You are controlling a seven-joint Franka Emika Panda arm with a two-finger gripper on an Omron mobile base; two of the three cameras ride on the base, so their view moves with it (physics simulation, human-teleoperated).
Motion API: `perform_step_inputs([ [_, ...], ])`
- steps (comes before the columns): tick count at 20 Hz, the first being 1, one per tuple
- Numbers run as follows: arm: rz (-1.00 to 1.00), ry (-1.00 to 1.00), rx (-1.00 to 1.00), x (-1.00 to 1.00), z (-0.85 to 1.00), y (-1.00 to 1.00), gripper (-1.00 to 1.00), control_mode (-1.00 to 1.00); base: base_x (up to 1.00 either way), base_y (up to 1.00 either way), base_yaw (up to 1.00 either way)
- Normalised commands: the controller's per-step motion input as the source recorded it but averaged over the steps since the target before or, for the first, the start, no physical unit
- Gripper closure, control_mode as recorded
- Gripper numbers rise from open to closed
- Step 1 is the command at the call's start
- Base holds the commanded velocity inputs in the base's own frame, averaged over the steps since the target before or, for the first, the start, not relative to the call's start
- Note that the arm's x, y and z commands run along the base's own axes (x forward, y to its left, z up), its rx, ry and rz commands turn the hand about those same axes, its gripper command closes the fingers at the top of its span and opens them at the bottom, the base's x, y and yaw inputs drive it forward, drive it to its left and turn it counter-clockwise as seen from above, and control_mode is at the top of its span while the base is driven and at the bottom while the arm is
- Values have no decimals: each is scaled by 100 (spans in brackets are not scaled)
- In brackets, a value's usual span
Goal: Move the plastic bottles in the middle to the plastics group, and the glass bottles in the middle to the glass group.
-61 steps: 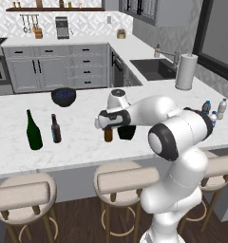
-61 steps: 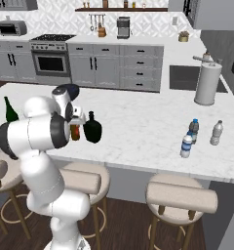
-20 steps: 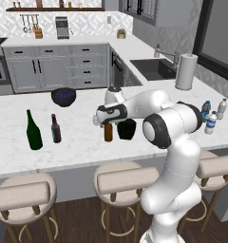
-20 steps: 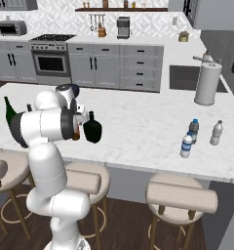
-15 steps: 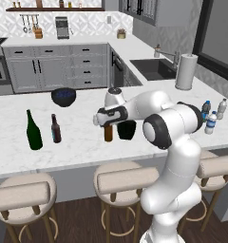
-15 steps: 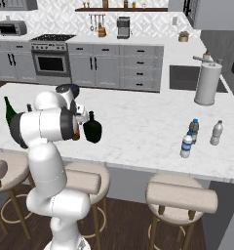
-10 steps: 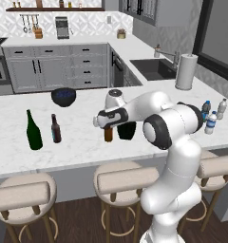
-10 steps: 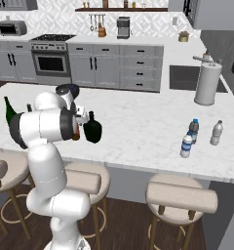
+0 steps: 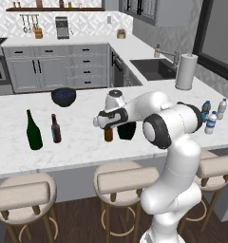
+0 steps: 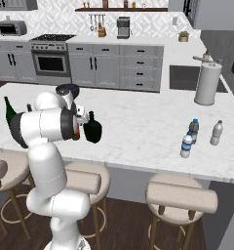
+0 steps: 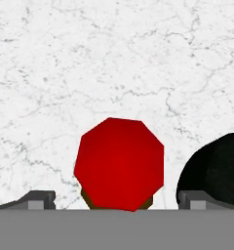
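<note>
Hovering over the slim amber-brown glass bottle with the red cap (image 11: 119, 163), my fingers (image 11: 117, 199) stand spread wide on either side, gripping nothing. It stands mid-table (image 9: 78, 147), just beside the squat black round-bellied bottle (image 9: 127, 130). Next, I judge, I must sink lower, close on its neck, then carry it toward the tall dark-green wine bottle (image 9: 33, 130).
</note>
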Motion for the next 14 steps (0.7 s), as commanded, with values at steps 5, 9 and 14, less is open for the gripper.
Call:
perform_step_inputs([
  [5,0,0,0,0,0,0,-100,-100,0,0,0],
  [9,0,-8,0,0,-1,0,-100,-100,0,0,0],
  [14,0,-9,0,0,-4,0,-100,-100,0,0,0],
])
